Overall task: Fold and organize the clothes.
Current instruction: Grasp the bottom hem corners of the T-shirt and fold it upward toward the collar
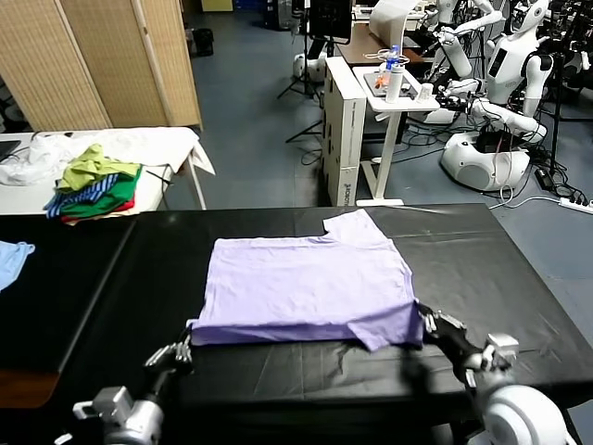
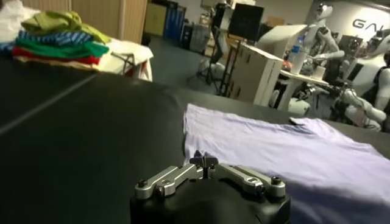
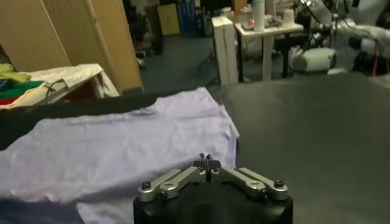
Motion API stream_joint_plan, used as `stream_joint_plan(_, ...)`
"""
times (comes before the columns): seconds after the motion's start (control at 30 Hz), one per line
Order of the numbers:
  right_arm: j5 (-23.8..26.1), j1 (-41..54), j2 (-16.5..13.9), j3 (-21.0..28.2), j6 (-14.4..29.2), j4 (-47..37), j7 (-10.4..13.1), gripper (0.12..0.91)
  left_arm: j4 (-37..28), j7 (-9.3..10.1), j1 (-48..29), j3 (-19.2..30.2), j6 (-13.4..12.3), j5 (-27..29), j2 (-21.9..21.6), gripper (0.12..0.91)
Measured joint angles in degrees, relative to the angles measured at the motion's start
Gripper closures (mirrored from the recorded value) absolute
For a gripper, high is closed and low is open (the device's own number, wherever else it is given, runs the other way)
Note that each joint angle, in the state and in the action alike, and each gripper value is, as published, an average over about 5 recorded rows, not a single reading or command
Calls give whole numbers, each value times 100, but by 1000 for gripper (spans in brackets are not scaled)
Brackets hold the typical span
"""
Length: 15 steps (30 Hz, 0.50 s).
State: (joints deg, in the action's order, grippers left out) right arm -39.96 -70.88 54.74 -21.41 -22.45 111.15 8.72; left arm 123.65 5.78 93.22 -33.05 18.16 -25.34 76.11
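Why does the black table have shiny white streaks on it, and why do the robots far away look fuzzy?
In the head view, room lights glare off the black table in pale streaks beyond the T-shirt. In the left wrist view, the left gripper looks clear, but the white robots behind are out of focus.

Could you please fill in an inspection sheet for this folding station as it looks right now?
Surface: black table, one long seam on its left part.
Job's things: lavender T-shirt with its near edge held up off the table by both grippers, one sleeve pointing away from the robot.
Clutter: light blue garment at the table's left edge.
Hands: left hand shut at the shirt's near-left corner; right hand shut at its near-right corner.
Cables: floor cables beyond the table, right side.
Surroundings: clothes pile on a side table, folding screen, other robots.
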Motion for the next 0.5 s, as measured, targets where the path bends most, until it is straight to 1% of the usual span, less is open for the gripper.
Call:
stream_joint_plan(0.17, 96, 329, 22, 270, -12, -334, 7, 884, -320, -1, -316, 59, 11, -17, -196, 884)
stream_joint_plan(0.33, 215, 491, 81, 380, -1, -592, 15, 884, -518, -5, -434, 69, 18, -48, -370, 884)
stream_joint_plan(0.5, 229, 594, 135, 450, -2, -741, 47, 884, -596, -4, -456, 68, 19, -43, -415, 884)
